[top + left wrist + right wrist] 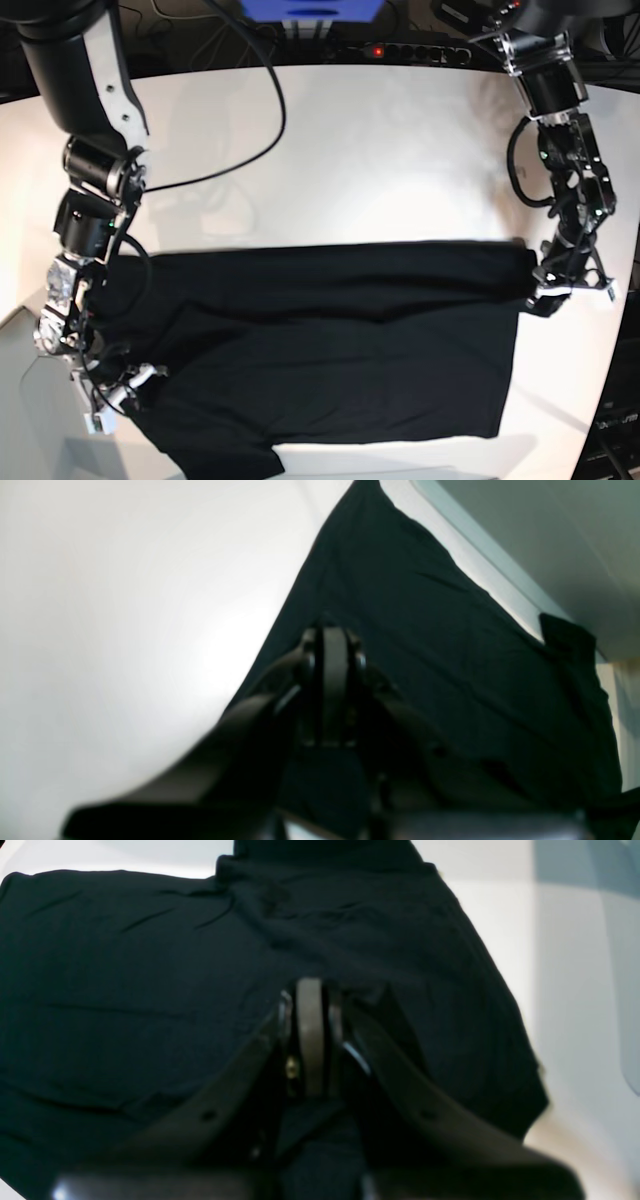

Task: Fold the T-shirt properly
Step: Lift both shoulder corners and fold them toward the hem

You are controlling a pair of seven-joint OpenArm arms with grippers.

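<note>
Right, nearest the base camera the T-shirt lies spread across the front of the white table, plain black side up, one short sleeve poking out at the bottom near edge. Down at that left side, the right gripper is held up above the table by the sleeve; from its wrist view the right gripper has its fingers pressed together with black fabric bunched around the tips, pinching the T-shirt. Across on the other side, the left gripper sits at the shirt's far right corner, right at the hem edge. In its own camera the left gripper shows its fingers closed tight against each other, with the T-shirt rising up to the tips, so it is pinching cloth too. Farther back, a black cable loops across the bare tabletop, and a power strip runs along the far edge.
</note>
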